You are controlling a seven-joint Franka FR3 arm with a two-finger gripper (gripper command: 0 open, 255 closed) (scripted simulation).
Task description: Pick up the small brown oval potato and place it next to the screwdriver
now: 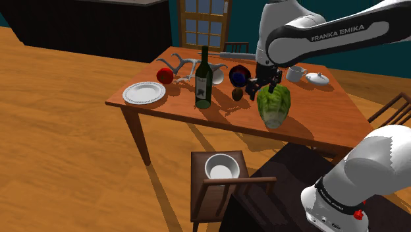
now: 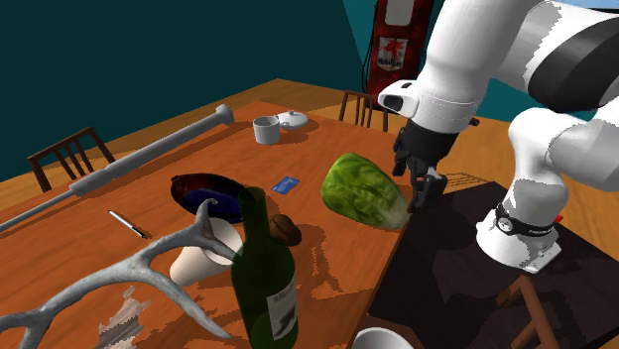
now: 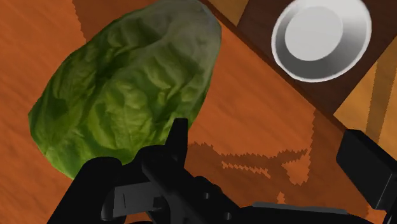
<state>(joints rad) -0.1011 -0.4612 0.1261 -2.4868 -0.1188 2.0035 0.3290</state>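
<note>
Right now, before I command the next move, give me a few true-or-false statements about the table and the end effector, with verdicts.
1. The end effector holds the potato. False: it is open and empty, and the potato lies on the table between the wine bottle and the lettuce.
2. A white bowl sits on the chair beside the table. True.
3. The wine bottle lies on its side. False: it stands upright.
4. The end effector hangs close to the lettuce. True.
</note>
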